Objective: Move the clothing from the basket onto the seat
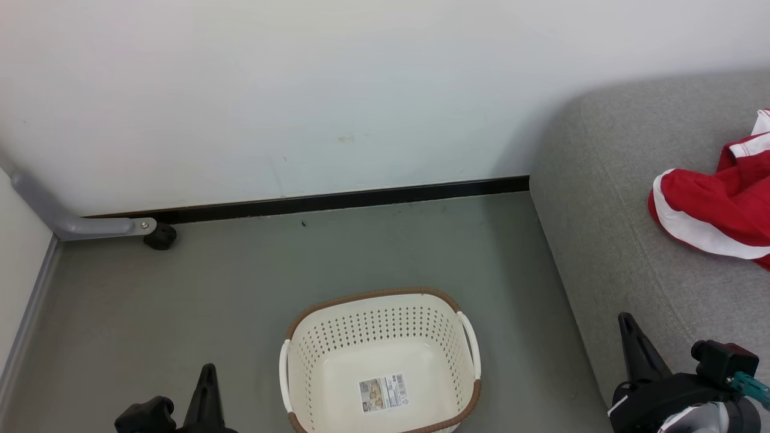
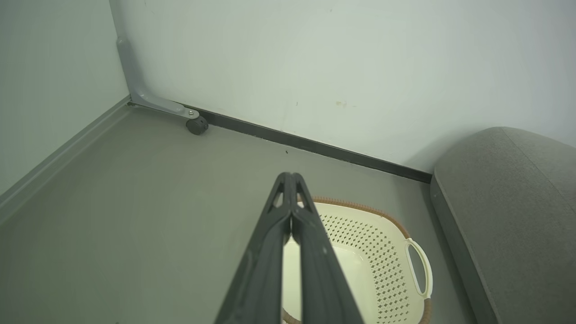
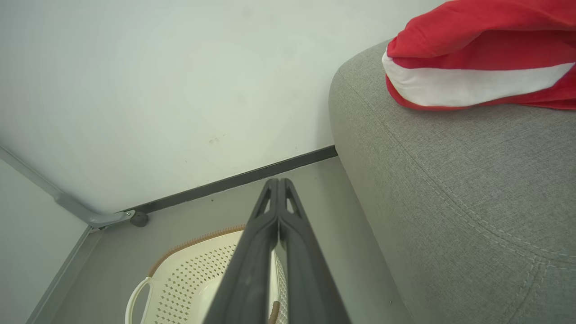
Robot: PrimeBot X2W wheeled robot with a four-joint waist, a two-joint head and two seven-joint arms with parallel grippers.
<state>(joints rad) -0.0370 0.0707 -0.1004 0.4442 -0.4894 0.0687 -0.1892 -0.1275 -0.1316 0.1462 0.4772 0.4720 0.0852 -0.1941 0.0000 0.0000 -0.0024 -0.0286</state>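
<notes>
Far left: a grey metal leg [image 1: 72, 224] ending in a black castor [image 1: 160, 236] is noted at the foot of the white wall [image 1: 301, 90]. A black skirting [image 1: 337, 197] runs from there to the sofa. Grey floor [image 1: 240, 282] separates the castor from the basket, well apart.

Lower left: the left gripper [image 1: 208, 368] is recorded closed, fingers pressed together, nothing between them.

Centre: the laundry basket [image 1: 373, 328] stands upright on the floor. A label sticker [image 1: 384, 393] is seen in plain sight on its bottom. A strip of floor is left between basket and sofa.

Right: the light-grey sofa [image 1: 601, 252] carries the red-and-white clothing [image 1: 710, 216] on its seat, partly cut by the frame edge. The right gripper [image 1: 625, 319] is recorded closed on nothing and is seen against the sofa's front edge.

View differences: in the left wrist view the meeting fingers hide the basket's left part, and a white side handle [image 2: 420, 267] is shown clearly. In the right wrist view part of the basket is likewise covered by the fingers. The sofa's stitched seam [image 3: 495, 234] and the garment's white panel [image 3: 468, 85] are resolved at close range there.
</notes>
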